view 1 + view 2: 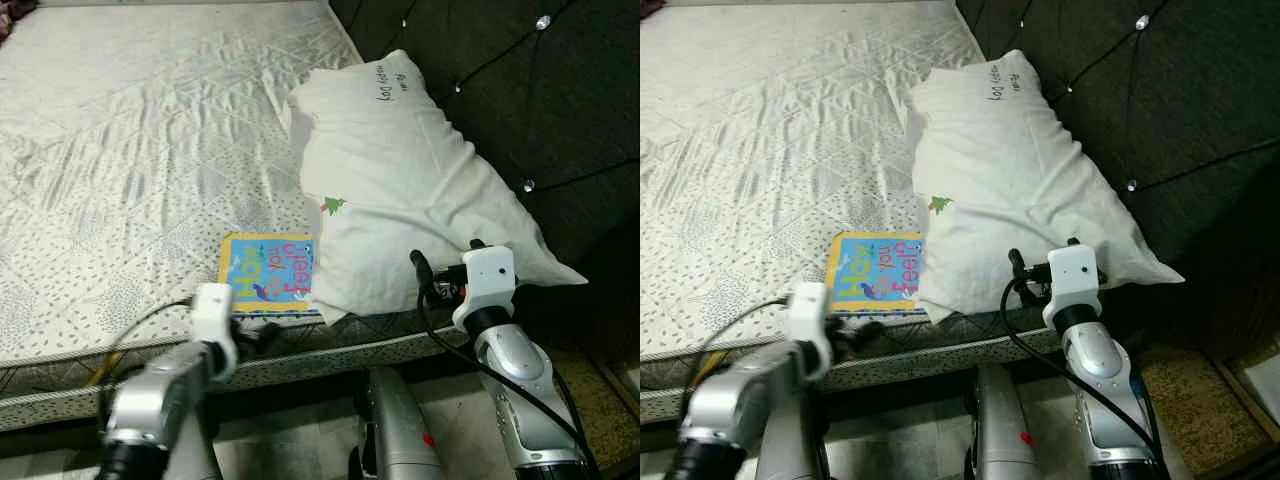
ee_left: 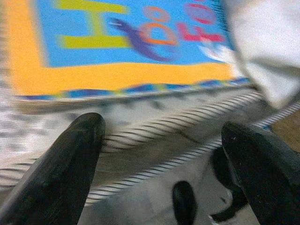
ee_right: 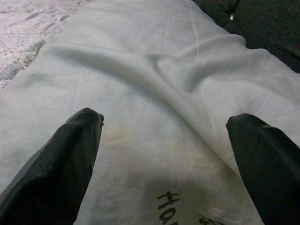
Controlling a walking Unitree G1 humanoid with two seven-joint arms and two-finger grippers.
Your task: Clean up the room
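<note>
Left wrist view: book (image 2: pixel 126 44), thin, stiff, light, best pinched at its near edge; left tool (image 2: pixel 164 164) released before it, right tool (image 3: pixel 164 159) released over soft pillow (image 3: pixel 154 93).

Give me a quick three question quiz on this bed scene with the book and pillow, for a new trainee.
1. True or false: the white pillow overlaps one edge of the picture book.
2. Which gripper faces the book: A) left gripper, B) right gripper?
3. Fill in: the pillow leans against the dark tufted ____.

Key
1. True; the pillow's corner covers the book's edge.
2. A; its open fingers point at the book near the mattress edge, while the right gripper, also open, faces the pillow.
3. Headboard.
</note>
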